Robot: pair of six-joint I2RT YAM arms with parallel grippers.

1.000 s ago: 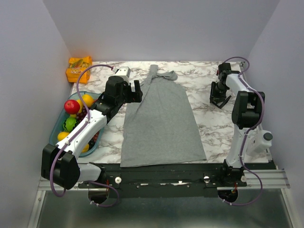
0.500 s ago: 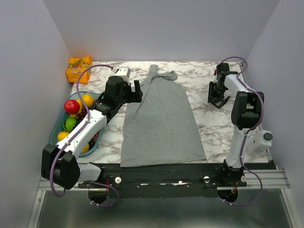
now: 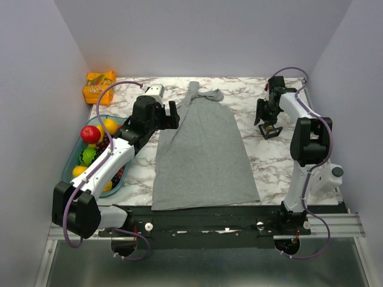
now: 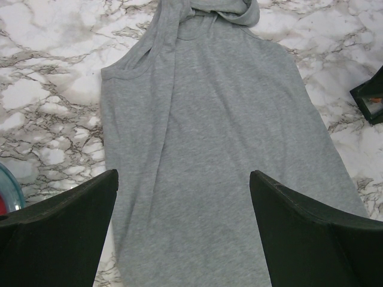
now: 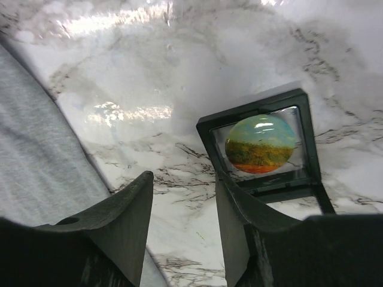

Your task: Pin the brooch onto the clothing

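While knit clothing [image 3: 203,152] lies flat, round brooch [image 5: 260,143] gleams.

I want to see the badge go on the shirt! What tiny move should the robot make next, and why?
Probably nudge the right gripper sideways until the black frame holding the brooch sits between its open fingers. The frame now lies mostly off to one side of the gap, so closing there would likely miss it.
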